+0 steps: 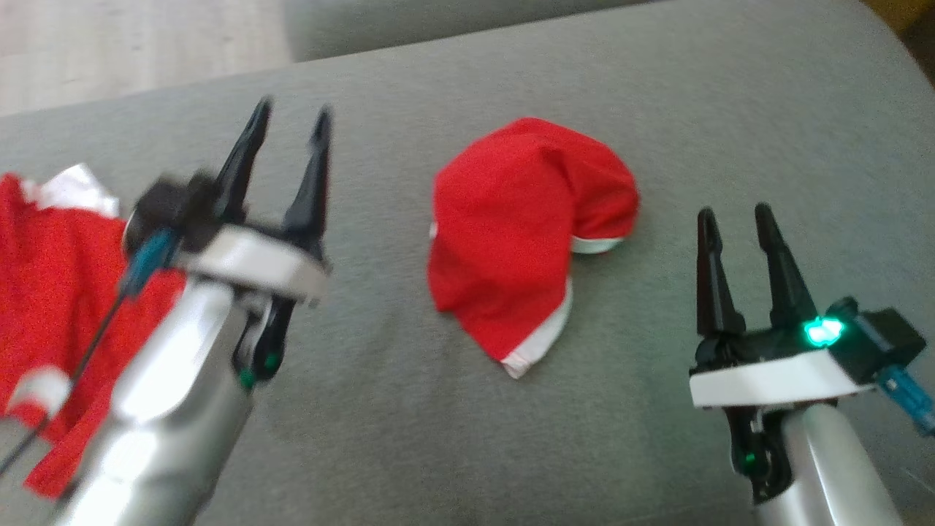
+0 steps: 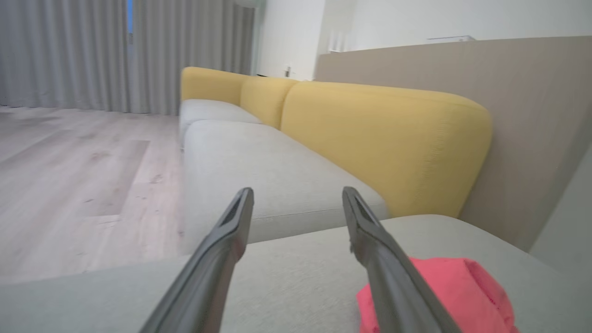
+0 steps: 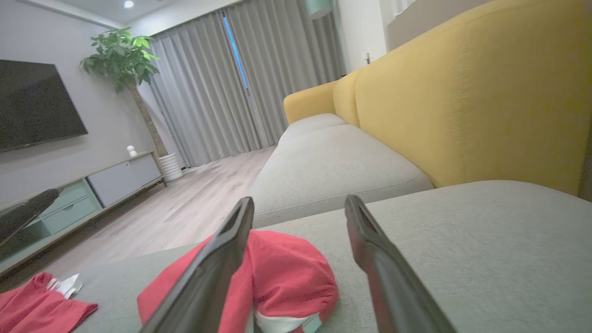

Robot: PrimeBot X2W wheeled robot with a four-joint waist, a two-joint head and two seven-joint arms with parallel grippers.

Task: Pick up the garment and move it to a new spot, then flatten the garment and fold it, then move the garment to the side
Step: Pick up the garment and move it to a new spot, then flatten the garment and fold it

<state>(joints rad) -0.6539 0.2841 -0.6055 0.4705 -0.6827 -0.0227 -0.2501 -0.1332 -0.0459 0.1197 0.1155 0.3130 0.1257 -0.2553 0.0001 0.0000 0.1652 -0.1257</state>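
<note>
A red garment with white trim (image 1: 522, 234) lies crumpled in the middle of the grey sofa cushion (image 1: 657, 109). It also shows as a red heap (image 3: 282, 277) in the right wrist view and at the lower right (image 2: 462, 291) of the left wrist view. My left gripper (image 1: 291, 120) hovers open to the left of it, blurred, with nothing between its fingers (image 2: 231, 231). My right gripper (image 1: 734, 213) is open to the right of the garment, apart from it, its fingers (image 3: 360, 231) empty.
A second red and white garment (image 1: 51, 292) lies at the cushion's left edge, partly under my left arm, and shows again (image 3: 37, 305) in the right wrist view. A yellow sofa back (image 3: 462, 101) rises on the far side. Wooden floor (image 2: 69, 185) lies beyond the cushion's edge.
</note>
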